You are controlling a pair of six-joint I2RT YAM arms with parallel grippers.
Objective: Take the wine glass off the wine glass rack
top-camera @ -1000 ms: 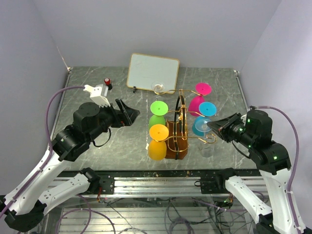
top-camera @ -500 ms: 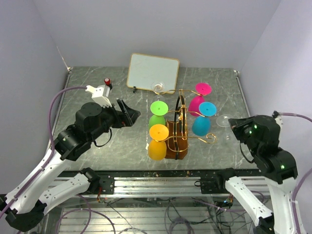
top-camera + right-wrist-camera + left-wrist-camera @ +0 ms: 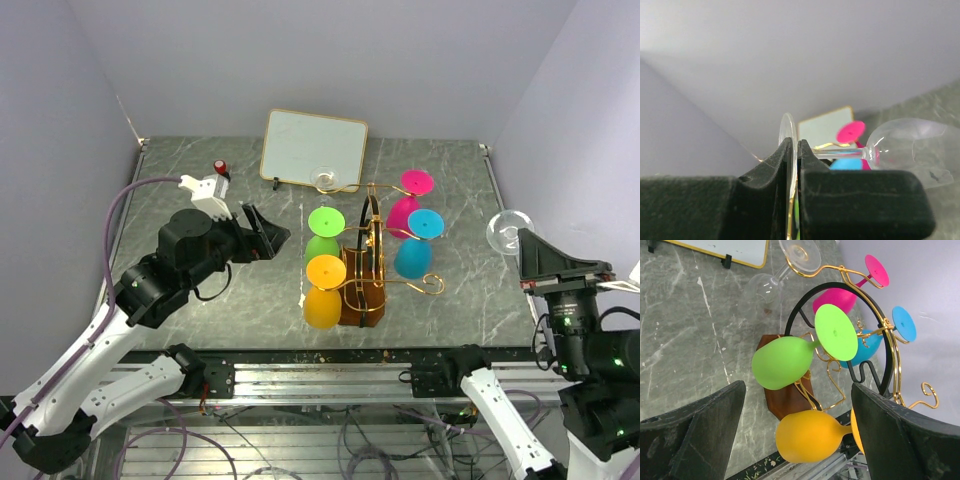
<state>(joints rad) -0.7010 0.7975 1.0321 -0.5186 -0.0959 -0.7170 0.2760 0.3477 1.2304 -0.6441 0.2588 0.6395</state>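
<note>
Carried off to the right over the last second, the clear wine glass [image 3: 505, 231] is now well apart from the wine glass rack [image 3: 362, 288] and is held above the table's [image 3: 180, 180] right edge. It is pinched by its thin foot between the nearly closed fingers of the right gripper [image 3: 522, 242], with stem and bowl hanging down below the fingertips. Off to that gripper's left, green [image 3: 321, 246], orange [image 3: 321, 306], pink [image 3: 404, 213] and blue [image 3: 412, 259] glasses are still hung on the rack's gold wire arms, and a second clear glass [image 3: 325, 181] is seen at the far side, in front of the white board [image 3: 313, 148]. The left gripper [image 3: 268, 232] is held wide and empty, pointed at the rack from the other side. Removal appears done. A firm pinch and a slow, level descent onto bare marble are called for, since an edge grip on a foot could easily let the bowl swing.
</note>
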